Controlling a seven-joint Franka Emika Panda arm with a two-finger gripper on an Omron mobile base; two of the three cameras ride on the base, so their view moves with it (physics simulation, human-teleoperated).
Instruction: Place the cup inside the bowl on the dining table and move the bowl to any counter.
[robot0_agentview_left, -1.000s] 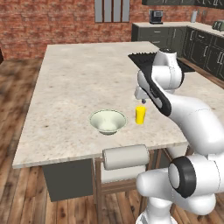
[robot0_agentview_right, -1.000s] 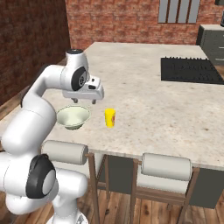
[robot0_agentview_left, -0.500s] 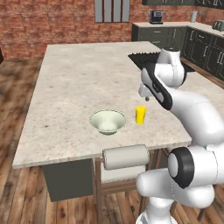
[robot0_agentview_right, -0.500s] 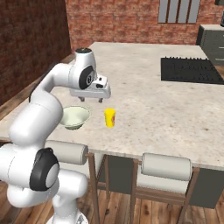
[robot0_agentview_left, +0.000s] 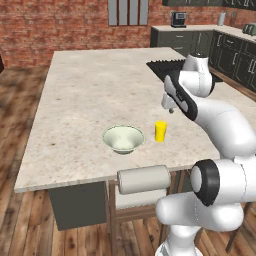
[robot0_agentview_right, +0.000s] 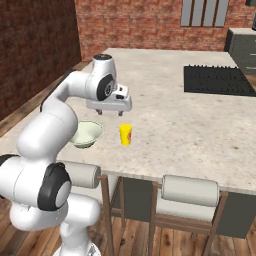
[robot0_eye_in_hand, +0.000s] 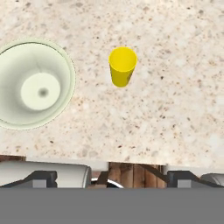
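In the left base view, a large dining table (robot0_agentview_left: 85, 100) with a pale speckled stone top is seen on a wood plank floor (robot0_agentview_left: 20, 100), with a red brick wall (robot0_agentview_left: 60, 25) behind it. A black cooktop (robot0_agentview_left: 161, 67) is set into the far right part of the top. A counter (robot0_agentview_left: 182, 27) over dark cabinets is placed along the back right. Two padded stools (robot0_agentview_left: 142, 180) are tucked under the near edge. The bowl (robot0_agentview_left: 123, 139) is set upright near the near edge, mouth upward. The cup (robot0_agentview_left: 160, 131) is stood upright just beside the bowl, to its right, apart from it, its long axis vertical. The gripper (robot0_agentview_left: 171, 107) is held above the table, beyond the cup and clear of it.

In the right base view, the same stone top is shown with the brick wall (robot0_agentview_right: 130, 25) and a window (robot0_agentview_right: 205, 12) behind. The bowl (robot0_agentview_right: 86, 134) is partly hidden by the arm; the cup (robot0_agentview_right: 125, 135) is stood upright to its right, near the table edge. The gripper (robot0_agentview_right: 110, 113) is hung above and behind the cup, its fingers spread wide with nothing between them.

In the hand view, the speckled top (robot0_eye_in_hand: 175, 87) is looked down on. The bowl (robot0_eye_in_hand: 33, 85) is seen from above at the left, its inside bare. The cup (robot0_eye_in_hand: 122, 66) is seen with its open mouth upward, its inside bare, set apart from the bowl.
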